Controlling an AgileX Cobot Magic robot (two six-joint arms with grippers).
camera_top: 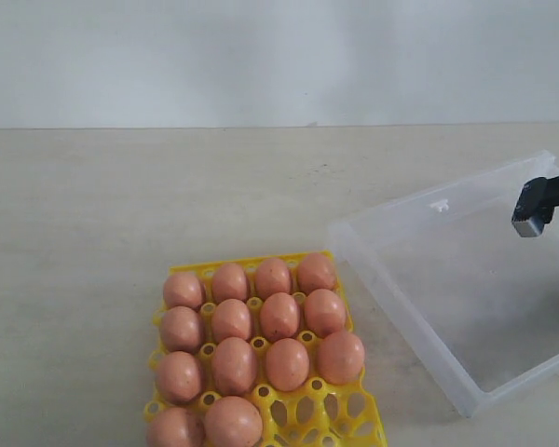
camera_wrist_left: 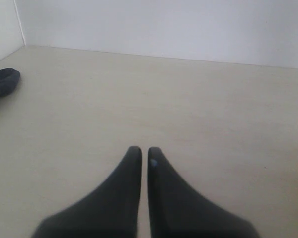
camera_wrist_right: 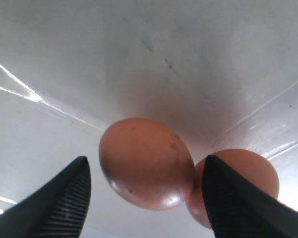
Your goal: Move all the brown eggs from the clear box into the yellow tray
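Inside the clear box (camera_top: 452, 289), we see two brown eggs (camera_wrist_right: 146, 178) touching; our right gripper (camera_wrist_right: 145, 160) stands partly open astride the nearer one, not gripping it. Fourteen more sit in the yellow tray (camera_top: 331, 410) beside the box. Our left gripper (camera_wrist_left: 140, 151) hovers pinched closed over the table (camera_wrist_left: 188, 99)

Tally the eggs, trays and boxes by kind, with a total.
Yellow tray: 1
Clear box: 1
Brown eggs: 16 (14 in the tray, 2 in the box)
Total: 18
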